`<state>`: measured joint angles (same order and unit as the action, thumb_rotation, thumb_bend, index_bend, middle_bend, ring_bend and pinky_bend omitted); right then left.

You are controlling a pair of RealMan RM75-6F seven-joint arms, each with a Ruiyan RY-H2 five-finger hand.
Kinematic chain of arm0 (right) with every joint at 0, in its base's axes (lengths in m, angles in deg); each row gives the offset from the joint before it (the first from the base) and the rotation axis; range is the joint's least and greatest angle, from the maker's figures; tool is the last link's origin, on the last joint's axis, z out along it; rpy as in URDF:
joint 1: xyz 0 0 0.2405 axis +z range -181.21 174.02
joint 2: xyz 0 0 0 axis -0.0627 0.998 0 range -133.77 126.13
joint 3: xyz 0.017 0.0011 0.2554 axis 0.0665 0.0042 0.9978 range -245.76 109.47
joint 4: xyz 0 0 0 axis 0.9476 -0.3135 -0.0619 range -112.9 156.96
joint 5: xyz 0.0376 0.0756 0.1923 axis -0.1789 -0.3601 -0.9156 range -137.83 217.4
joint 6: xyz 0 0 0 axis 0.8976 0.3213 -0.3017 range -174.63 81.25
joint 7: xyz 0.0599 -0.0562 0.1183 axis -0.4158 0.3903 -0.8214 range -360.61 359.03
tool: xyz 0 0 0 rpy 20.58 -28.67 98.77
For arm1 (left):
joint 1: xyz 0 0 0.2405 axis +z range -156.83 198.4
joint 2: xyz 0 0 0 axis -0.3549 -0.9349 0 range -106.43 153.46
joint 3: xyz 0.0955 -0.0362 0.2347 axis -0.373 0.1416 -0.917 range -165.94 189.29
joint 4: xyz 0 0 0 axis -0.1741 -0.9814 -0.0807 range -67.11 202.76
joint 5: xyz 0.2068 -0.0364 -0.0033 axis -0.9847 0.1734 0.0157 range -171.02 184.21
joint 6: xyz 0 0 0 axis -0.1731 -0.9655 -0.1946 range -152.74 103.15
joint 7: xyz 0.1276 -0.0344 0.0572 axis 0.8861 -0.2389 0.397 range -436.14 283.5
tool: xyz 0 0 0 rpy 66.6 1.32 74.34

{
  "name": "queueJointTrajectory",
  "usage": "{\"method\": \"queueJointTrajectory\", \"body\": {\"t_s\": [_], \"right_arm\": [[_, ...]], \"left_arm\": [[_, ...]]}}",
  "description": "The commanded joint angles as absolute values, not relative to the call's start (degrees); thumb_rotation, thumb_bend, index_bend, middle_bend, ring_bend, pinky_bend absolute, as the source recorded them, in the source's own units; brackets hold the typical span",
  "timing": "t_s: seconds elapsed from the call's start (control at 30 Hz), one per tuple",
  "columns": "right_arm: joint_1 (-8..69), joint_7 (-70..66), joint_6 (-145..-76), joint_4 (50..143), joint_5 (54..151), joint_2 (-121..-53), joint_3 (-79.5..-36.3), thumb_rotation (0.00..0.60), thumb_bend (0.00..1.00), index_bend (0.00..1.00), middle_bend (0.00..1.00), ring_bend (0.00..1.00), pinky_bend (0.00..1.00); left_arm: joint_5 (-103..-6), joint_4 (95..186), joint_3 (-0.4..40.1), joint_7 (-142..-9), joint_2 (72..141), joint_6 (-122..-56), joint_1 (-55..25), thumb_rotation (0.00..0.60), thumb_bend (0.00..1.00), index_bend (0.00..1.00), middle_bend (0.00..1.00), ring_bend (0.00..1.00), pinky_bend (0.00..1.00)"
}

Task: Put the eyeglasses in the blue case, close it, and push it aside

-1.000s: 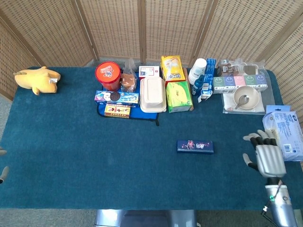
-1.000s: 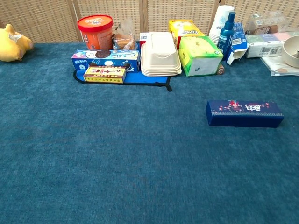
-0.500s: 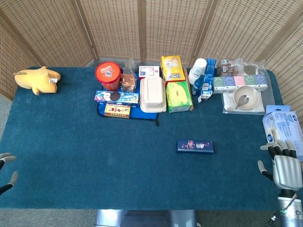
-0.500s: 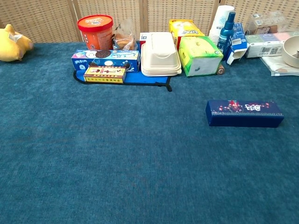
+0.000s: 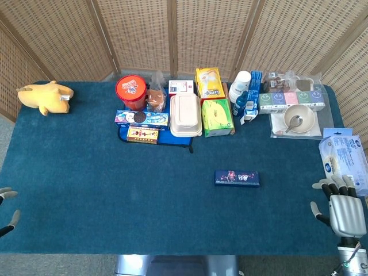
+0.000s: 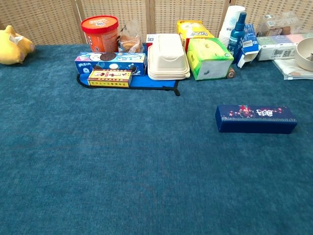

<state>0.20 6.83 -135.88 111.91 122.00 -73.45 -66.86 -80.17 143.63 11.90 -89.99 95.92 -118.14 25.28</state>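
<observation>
A teal carpet-like cloth [image 5: 86, 172] covers the table, woven wicker screens [image 5: 132, 34] behind. At its left edge only the left hand's [image 5: 6, 210] fingertips show, grip unclear. The closed dark-blue rectangular case [image 5: 237, 177] lies right of centre, long axis left-right. The right hand [image 5: 342, 207] is empty, fingers spread.

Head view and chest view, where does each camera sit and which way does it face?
Head view: high up, looking steeply down on the whole table; right hand shows at the lower right, left hand at the left edge.
Chest view: lower, looking across the table toward the wicker screen; no part of the robot shows.
Shared: the closed blue case and the row of boxes behind it.
</observation>
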Motion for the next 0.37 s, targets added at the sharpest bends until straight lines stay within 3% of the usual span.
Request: {"method": "queueJointTrajectory", "body": {"t_s": [0.03,0.37], "right_arm": [[0.02,6.45,-135.59,111.76,122.35,-73.47,-67.04,0.6,0.33,0.37,0.32,0.18,0.12],[-0.3,6.07,-135.81,112.14,123.72,-73.61,-66.53,0.6,0.33,0.38,0.32,0.18,0.12]], "left_arm": [[-80.12,144.12,11.78,-90.01,95.4,-118.24,25.55,0.594,0.35,0.32,0.29,0.27,0.16],[-80.49,145.02,11.95,-90.77,94.32,-118.46,25.7,0.597,0.34,0.31,0.29,0.27,0.16]]}}
